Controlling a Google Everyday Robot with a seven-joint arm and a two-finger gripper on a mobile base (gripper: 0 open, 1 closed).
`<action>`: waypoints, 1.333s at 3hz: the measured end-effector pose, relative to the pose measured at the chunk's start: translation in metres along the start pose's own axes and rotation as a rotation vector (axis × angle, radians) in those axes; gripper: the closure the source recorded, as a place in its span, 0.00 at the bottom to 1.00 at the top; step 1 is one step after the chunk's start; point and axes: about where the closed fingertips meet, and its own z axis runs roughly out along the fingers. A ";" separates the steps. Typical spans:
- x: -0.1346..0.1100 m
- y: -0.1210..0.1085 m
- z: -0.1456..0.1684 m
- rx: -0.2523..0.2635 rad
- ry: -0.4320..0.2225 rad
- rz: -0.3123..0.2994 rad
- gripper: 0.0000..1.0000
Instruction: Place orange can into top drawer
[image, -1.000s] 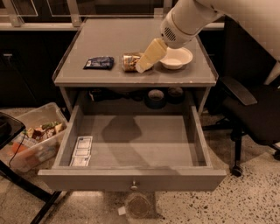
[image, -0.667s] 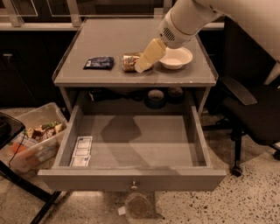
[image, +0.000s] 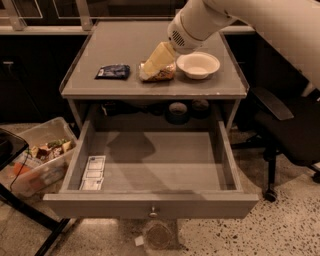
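Note:
The orange can (image: 165, 75) lies on its side on the grey tabletop (image: 125, 45), between a dark blue packet and a white bowl. My gripper (image: 156, 61) reaches down from the upper right and hovers well above the table, in front of the can's left part in view, covering much of it. The top drawer (image: 150, 204) below the tabletop is pulled wide open, with its round knob (image: 153, 212) at the front centre. A white strip of packets (image: 93, 173) lies in its left front corner.
A dark blue snack packet (image: 112, 71) lies left of the can and a white bowl (image: 198, 64) right of it. A clear bin of items (image: 37, 160) stands on the floor at the left. An office chair (image: 282, 130) is at the right.
My gripper has moved left, from beside the can's right end to over the can. The can, bowl and drawer have not moved.

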 end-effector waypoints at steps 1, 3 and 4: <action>-0.032 0.004 0.022 -0.012 -0.080 -0.036 0.00; -0.059 0.005 0.064 -0.052 -0.141 -0.055 0.00; -0.064 0.000 0.090 -0.061 -0.123 -0.043 0.00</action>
